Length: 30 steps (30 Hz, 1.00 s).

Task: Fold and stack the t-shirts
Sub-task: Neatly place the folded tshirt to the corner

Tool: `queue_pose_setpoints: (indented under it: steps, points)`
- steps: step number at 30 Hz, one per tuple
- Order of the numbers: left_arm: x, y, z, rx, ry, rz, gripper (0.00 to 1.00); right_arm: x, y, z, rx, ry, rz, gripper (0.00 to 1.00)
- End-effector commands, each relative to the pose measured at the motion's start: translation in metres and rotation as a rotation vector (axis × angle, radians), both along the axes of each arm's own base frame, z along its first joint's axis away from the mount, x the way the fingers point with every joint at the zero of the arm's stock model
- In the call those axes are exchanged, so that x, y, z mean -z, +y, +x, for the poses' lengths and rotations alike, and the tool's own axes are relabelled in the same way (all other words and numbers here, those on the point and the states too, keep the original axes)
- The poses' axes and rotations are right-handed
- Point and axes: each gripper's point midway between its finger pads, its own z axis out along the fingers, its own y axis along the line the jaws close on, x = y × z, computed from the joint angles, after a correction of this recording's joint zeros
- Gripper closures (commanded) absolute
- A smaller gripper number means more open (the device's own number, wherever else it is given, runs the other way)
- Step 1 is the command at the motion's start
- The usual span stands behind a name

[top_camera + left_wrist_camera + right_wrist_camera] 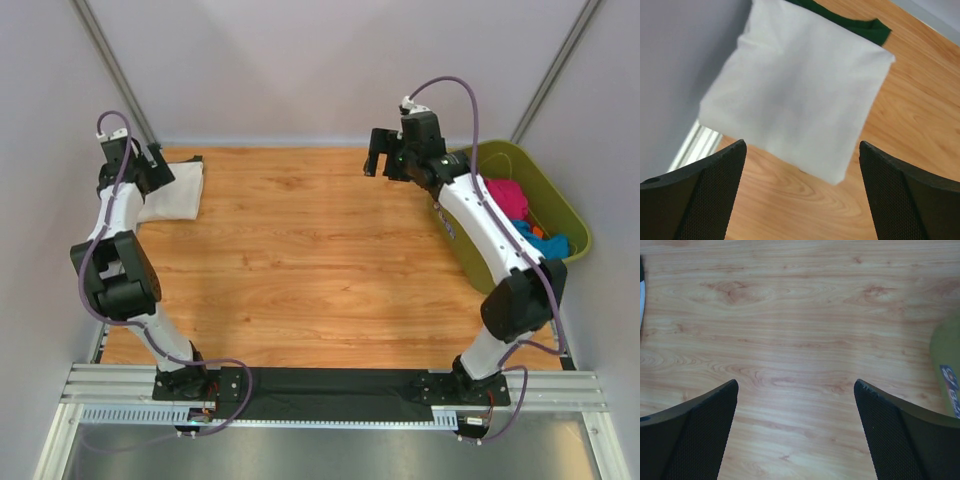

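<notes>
Wood-grain table [300, 260] fills the cell, w/ grey walls on 3 sides. An olive tub [520, 160] sits at abt 2 o'clock, close to the R wall, w/ pink cloth [508, 197] and blue cloth [548, 243] heaped inside. The R arm's forearm runs along the tub's L rim and hides part of it from above.

The t-shirt [178, 195] lies folded into a white square at 10 o'clock in the far-L corner. Its dark green neckband [850, 22] peeks out at the far edge, and its L side looks to reach the table edge by the wall.

L gripper [802, 150] hangs over the shirt, apart from the cloth, jaws spread wide w/ nothing btwn them. The L arm is stretched fwd along the L wall. R gripper [795, 385] is at 1 o'clock above bare wood, jaws also wide & empty, arm stretched fwd.
</notes>
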Motion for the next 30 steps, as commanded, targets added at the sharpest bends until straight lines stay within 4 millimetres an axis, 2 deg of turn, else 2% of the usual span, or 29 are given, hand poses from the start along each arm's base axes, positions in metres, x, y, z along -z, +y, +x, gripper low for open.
queue_pose_setpoints:
  steps: [1,2,3,4,5,6,7,8,9,12,13,15,16,17,18,19,20,21,22,24,27,30]
  points:
    - [-0.069,-0.040,-0.003,0.073,-0.234,-0.065,0.01,-0.032,-0.021,-0.018,0.034,-0.109,-0.017,0.00]
    - [-0.077,-0.052,-0.009,0.094,-0.245,-0.062,0.01,-0.035,-0.026,-0.024,0.043,-0.118,-0.027,0.00]
    - [-0.075,-0.059,-0.021,0.098,-0.217,-0.070,0.01,-0.050,-0.034,-0.035,0.058,-0.150,-0.026,0.00]
    - [-0.099,-0.068,-0.035,0.110,-0.252,-0.061,0.01,-0.053,-0.037,-0.042,0.060,-0.155,-0.027,0.00]
    - [-0.106,-0.080,-0.044,0.132,-0.251,-0.069,0.01,-0.050,-0.041,-0.049,0.062,-0.149,-0.032,0.00]
    - [-0.104,-0.091,-0.059,0.142,-0.217,-0.113,0.01,-0.061,-0.047,-0.060,0.071,-0.173,-0.019,0.00]
    - [-0.126,-0.102,-0.075,0.167,-0.260,-0.123,0.01,-0.065,-0.048,-0.066,0.073,-0.186,-0.010,0.00]
    - [-0.128,-0.113,-0.088,0.191,-0.252,-0.149,0.01,-0.061,-0.051,-0.073,0.078,-0.178,-0.010,0.00]
    - [-0.142,-0.127,-0.107,0.215,-0.298,-0.194,0.01,-0.073,-0.055,-0.083,0.084,-0.205,0.007,0.00]
    - [-0.154,-0.146,-0.138,0.266,-0.340,-0.229,0.01,-0.080,-0.064,-0.108,0.069,-0.219,0.005,0.00]
    - [-0.172,-0.154,-0.156,0.290,-0.384,-0.228,0.01,-0.080,-0.066,-0.115,0.067,-0.219,0.001,0.00]
    - [-0.175,-0.165,-0.181,0.314,-0.359,-0.246,0.01,-0.079,-0.075,-0.133,0.075,-0.224,-0.002,0.00]
    - [-0.185,-0.172,-0.198,0.338,-0.382,-0.236,0.01,-0.079,-0.077,-0.140,0.075,-0.231,0.003,0.00]
    - [-0.181,-0.177,-0.213,0.347,-0.352,-0.248,0.01,-0.087,-0.082,-0.150,0.082,-0.264,0.021,0.00]
    - [-0.181,-0.182,-0.223,0.367,-0.349,-0.246,0.01,-0.085,-0.084,-0.155,0.089,-0.269,0.027,0.00]
    - [-0.187,-0.189,-0.241,0.397,-0.372,-0.233,0.01,-0.073,-0.086,-0.160,0.098,-0.255,0.029,0.00]
    - [-0.181,-0.191,-0.254,0.411,-0.349,-0.216,0.01,-0.070,-0.089,-0.164,0.106,-0.260,0.033,0.00]
    - [-0.178,-0.193,-0.263,0.416,-0.343,-0.203,0.01,-0.075,-0.093,-0.171,0.114,-0.293,0.047,0.00]
    - [-0.182,-0.193,-0.277,0.412,-0.369,-0.174,0.01,-0.062,-0.095,-0.175,0.123,-0.274,0.043,0.00]
    - [-0.180,-0.195,-0.297,0.414,-0.379,-0.137,0.01,-0.063,-0.102,-0.183,0.158,-0.301,0.068,0.00]
    - [-0.176,-0.196,-0.313,0.398,-0.370,-0.133,0.01,-0.049,-0.104,-0.194,0.174,-0.318,0.116,0.00]
    - [-0.166,-0.199,-0.314,0.385,-0.352,-0.177,0.00,-0.031,-0.104,-0.201,0.189,-0.348,0.175,0.00]
